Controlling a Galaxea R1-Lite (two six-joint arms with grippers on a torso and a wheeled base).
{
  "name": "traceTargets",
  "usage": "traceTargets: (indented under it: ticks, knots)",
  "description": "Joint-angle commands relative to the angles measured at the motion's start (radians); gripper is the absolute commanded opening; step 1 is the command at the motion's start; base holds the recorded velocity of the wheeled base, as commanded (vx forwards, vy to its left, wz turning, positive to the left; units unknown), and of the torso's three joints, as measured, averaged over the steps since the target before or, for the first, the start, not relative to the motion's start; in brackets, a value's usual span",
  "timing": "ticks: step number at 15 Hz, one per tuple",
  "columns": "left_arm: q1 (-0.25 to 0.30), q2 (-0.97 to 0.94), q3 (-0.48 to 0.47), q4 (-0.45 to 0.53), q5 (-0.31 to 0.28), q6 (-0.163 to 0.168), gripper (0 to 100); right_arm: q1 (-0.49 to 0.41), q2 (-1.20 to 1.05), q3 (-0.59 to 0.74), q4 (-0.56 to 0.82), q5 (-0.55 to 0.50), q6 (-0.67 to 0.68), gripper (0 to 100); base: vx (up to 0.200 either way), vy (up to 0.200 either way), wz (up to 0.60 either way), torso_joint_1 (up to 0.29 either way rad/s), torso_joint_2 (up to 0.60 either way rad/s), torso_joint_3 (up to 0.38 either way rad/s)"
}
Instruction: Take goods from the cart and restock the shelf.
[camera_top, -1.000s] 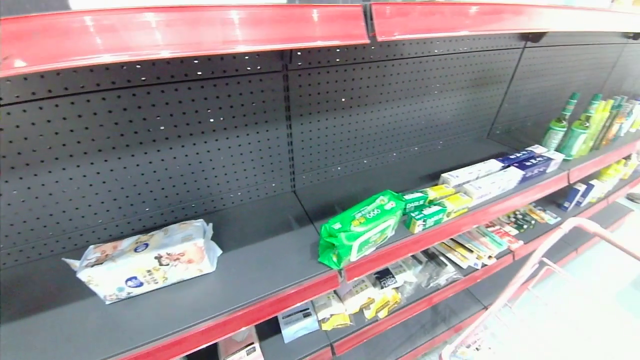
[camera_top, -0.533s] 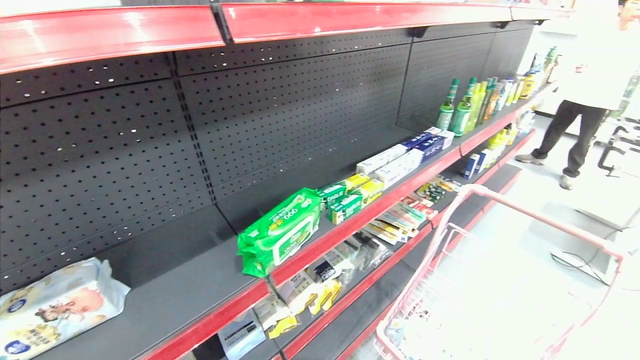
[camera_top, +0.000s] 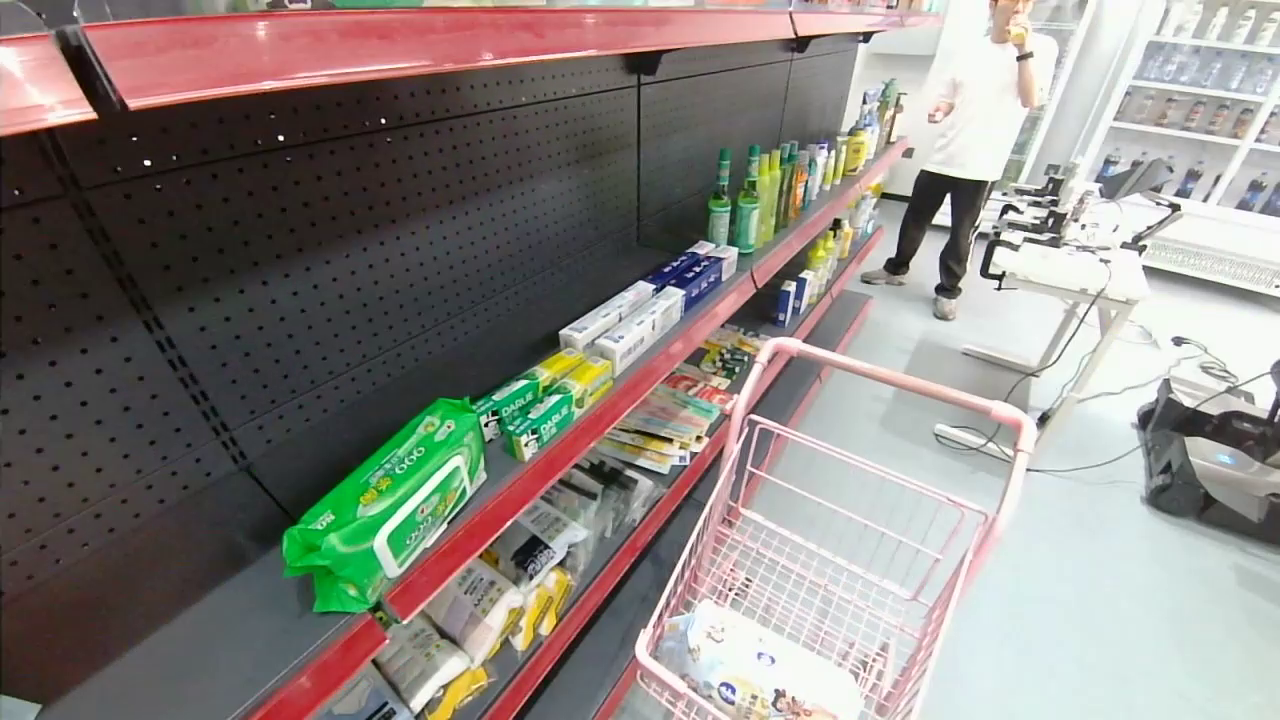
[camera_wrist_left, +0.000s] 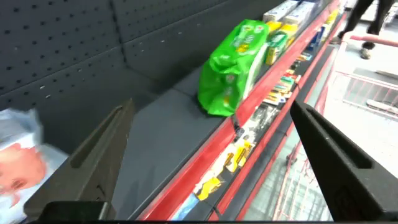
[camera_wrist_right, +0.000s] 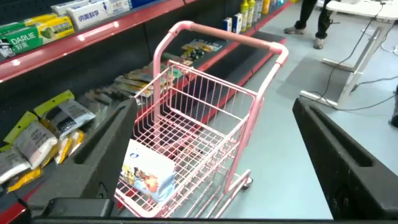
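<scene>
On shelf (camera_top: 200, 640), green pack (camera_top: 385, 505) lengthwise along edge; left end effector (camera_wrist_left: 211, 104), right end effector (camera_wrist_right: 214, 102) spread.

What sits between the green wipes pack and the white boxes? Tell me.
In the head view, green-and-yellow boxes lie on the shelf between the green wipes pack and the white boxes.

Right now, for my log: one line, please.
left gripper open, facing shelf | right gripper open, facing cart | wipes pack in cart
</scene>
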Motion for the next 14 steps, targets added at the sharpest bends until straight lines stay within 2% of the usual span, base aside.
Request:
traceTargets:
  ticks: [1, 6, 7, 8, 9, 10, 11, 12, 14]
  knots:
    - [-0.001, 0.001, 0.000, 0.000, 0.000, 0.000, 100, -0.001, 0.000, 0.000, 0.000, 0.001, 0.001, 100, 0.000, 0.000, 0.00, 0.000, 0.00, 0.000]
    - [-0.001, 0.001, 0.000, 0.000, 0.000, 0.000, 100, -0.016, 0.024, -0.005, 0.001, -0.007, -0.011, 100, 0.000, 0.000, 0.00, 0.000, 0.00, 0.000]
    - [-0.001, 0.001, 0.000, 0.000, 0.000, 0.000, 100, -0.011, 0.035, -0.038, -0.002, 0.002, -0.024, 100, 0.000, 0.000, 0.00, 0.000, 0.00, 0.000]
    - [-0.001, 0.001, 0.000, 0.001, 0.000, 0.000, 100, -0.001, 0.350, -0.370, -0.019, -0.001, -0.007, 100, 0.000, 0.000, 0.00, 0.000, 0.00, 0.000]
    - [-0.001, 0.001, 0.000, 0.001, -0.001, 0.002, 100, -0.001, 0.655, -0.736, -0.057, -0.001, 0.170, 100, 0.000, 0.000, 0.00, 0.000, 0.00, 0.000]
    - [-0.001, 0.001, -0.002, 0.001, 0.000, 0.000, 100, -0.005, 0.813, -0.873, -0.065, -0.007, 0.257, 100, 0.000, 0.000, 0.00, 0.000, 0.00, 0.000]
    - [-0.001, 0.001, 0.000, 0.000, 0.000, 0.000, 100, -0.030, 0.908, -0.877, -0.057, -0.025, 0.255, 100, 0.000, 0.000, 0.00, 0.000, 0.00, 0.000]
    - [-0.001, 0.001, 0.000, 0.000, 0.000, 0.000, 100, -0.042, 0.957, -0.818, -0.063, -0.022, 0.214, 100, 0.000, 0.000, 0.00, 0.000, 0.00, 0.000]
    - [-0.001, 0.001, 0.000, 0.000, 0.000, 0.000, 100, -0.036, 1.150, -0.787, -0.074, 0.001, 0.156, 100, 0.000, 0.000, 0.00, 0.000, 0.00, 0.000]
